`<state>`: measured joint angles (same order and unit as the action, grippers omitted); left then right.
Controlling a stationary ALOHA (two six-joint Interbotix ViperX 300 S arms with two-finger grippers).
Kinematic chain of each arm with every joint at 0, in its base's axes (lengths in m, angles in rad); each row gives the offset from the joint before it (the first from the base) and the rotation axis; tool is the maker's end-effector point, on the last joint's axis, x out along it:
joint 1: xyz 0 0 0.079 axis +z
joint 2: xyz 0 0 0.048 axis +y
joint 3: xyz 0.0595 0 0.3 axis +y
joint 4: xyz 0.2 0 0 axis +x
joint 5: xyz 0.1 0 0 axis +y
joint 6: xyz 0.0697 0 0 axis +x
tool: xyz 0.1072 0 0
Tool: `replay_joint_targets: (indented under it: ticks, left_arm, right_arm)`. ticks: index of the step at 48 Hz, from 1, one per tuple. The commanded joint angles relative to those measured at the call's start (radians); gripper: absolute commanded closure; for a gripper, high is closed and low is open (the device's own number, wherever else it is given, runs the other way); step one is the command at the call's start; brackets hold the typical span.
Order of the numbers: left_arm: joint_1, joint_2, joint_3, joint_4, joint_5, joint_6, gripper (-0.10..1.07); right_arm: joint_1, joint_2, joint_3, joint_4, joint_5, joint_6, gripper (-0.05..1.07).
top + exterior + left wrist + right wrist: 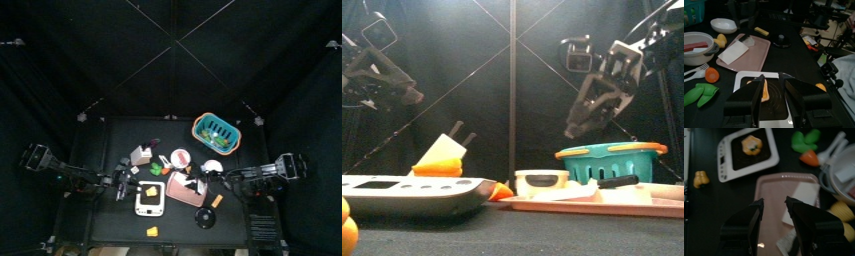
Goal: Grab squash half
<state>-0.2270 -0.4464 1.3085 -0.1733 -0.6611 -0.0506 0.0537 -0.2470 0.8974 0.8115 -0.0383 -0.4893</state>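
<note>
Table [120, 140]: black, crowded along the front half. Pink board [774, 184]: lies flat near the table's middle, carrying a white block [734, 50].

Right gripper [774, 203]: hangs above the pink board with its jaws spread wide. Nothing sits between them and they touch nothing. In the front view it hangs well clear of the table top.

Left gripper [773, 82]: hovers high over a white toy stove, jaws apart and holding nothing. An orange-yellow lump [751, 144] on that stove shows through the gap below them.

White bowl [697, 56]: stands just beside the pink board.

Squash half [721, 40]: a small pale-yellow oval chunk, resting on the table between the white bowl and the board's edge, close to both. It lies apart from both grippers. Its long axis runs roughly along the board's far edge. Both ends look equally rounded, so which end is the front cannot be told.
</note>
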Motion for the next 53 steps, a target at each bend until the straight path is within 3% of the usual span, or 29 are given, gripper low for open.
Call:
replay_joint_targets:
  ticks: [1, 29, 36, 53]
  left_arm:
    - [0.003, 0.0, -0.011, -0.002, -0.005, 0.003, 0.25]
    - [0.008, -0.002, -0.011, -0.012, 0.026, -0.005, 0.25]
    - [0.008, -0.002, -0.006, -0.038, 0.041, -0.005, 0.25]
    - [0.025, -0.003, -0.006, -0.043, 0.106, 0.003, 0.25]
  right_arm:
    - [0.058, 0.02, -0.072, -0.011, -0.031, 0.0, 0.24]
    - [0.239, 0.311, -0.425, 0.103, -0.044, 0.002, 0.23]
    - [0.259, 0.353, -0.468, 0.189, -0.044, 0.002, 0.23]
    - [0.256, 0.356, -0.48, 0.422, -0.038, 0.002, 0.23]
